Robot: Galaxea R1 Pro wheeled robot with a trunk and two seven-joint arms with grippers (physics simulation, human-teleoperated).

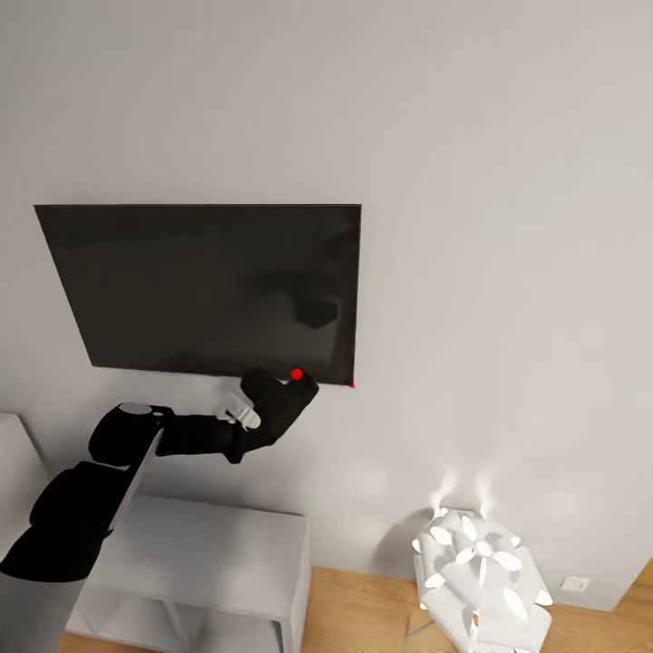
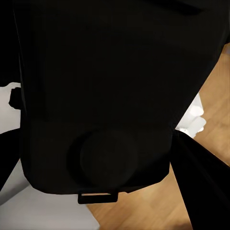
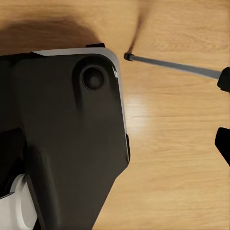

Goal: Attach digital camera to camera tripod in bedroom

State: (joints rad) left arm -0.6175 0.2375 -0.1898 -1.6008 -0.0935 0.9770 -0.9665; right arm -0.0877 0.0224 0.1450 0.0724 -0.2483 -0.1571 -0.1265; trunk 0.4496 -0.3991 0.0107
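The left pincer [image 1: 257,410] grips the small black boxy digital camera [image 1: 283,397], apparently firmly, raised just before a dark wall-mounted screen [image 1: 209,286]; swinging forward could knock it loose. Right pincer's state: cannot tell.

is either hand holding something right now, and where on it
The left hand holds the camera by its lower body, red button up. Whether the right hand holds anything cannot be told.

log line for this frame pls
phase: carrying | left gripper: shut on digital camera, raised before wall screen | right gripper: unclear | tripod leg: over wood floor | attach: not done
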